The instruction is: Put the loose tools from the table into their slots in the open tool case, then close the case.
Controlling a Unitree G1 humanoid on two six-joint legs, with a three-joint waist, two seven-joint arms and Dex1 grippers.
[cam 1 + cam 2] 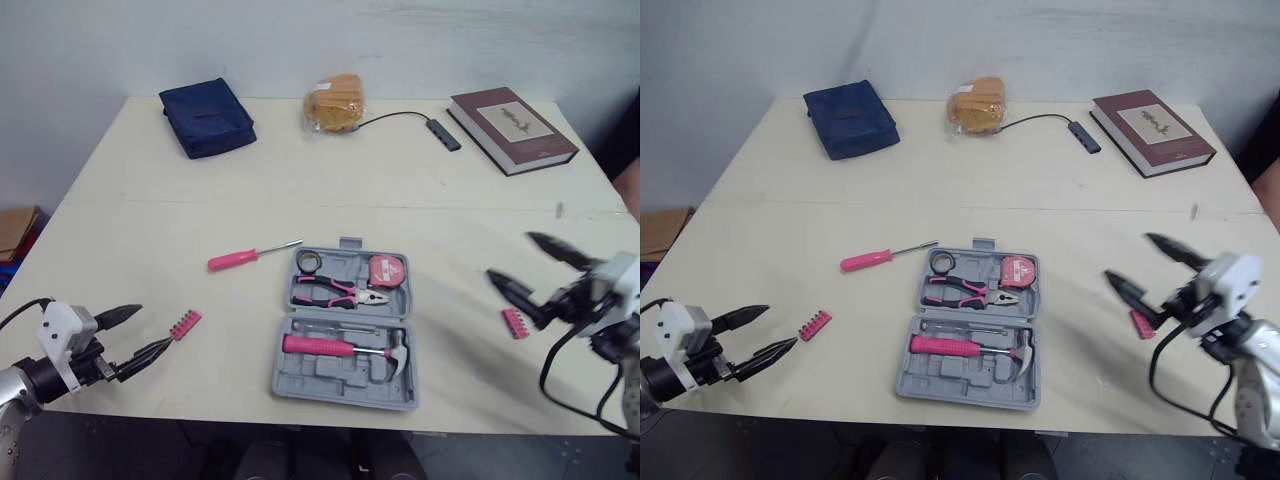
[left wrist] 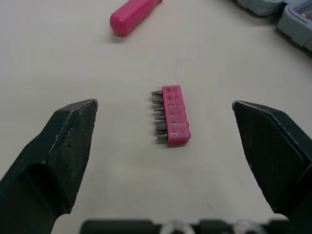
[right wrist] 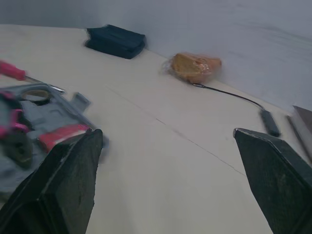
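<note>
Left gripper (image 1: 152, 328) low at the near left table edge, jaws released and wide apart, holding nothing. Pink bit holder (image 2: 174, 114) lies flat on the table (image 1: 150, 200) just ahead of the fingertips, between the two fingers in the left wrist view, not touched. Right gripper (image 1: 510, 256) at the near right, raised off the table, jaws spread wide, empty. Second pink bit holder (image 1: 514, 323) on the table just beside its lower finger; contact can't be told.

Grey tool case (image 1: 300, 385) open flat at near centre between the arms. Near half: pink-handled hammer (image 1: 340, 348) in its slot. Far half: pink-and-black pliers (image 1: 335, 292), tape measure (image 1: 385, 268), small dark ring (image 1: 307, 261) at the far left corner.

Pink-handled screwdriver (image 1: 250, 256) loose on the table just left of the case's far half, tip towards the case, not touching it.

Far edge, left to right: navy pouch (image 1: 207, 117), plastic-wrapped bread (image 1: 336, 103), dark USB hub (image 1: 443, 133) with its cable running to the bread, brown hardcover book (image 1: 512, 128).
</note>
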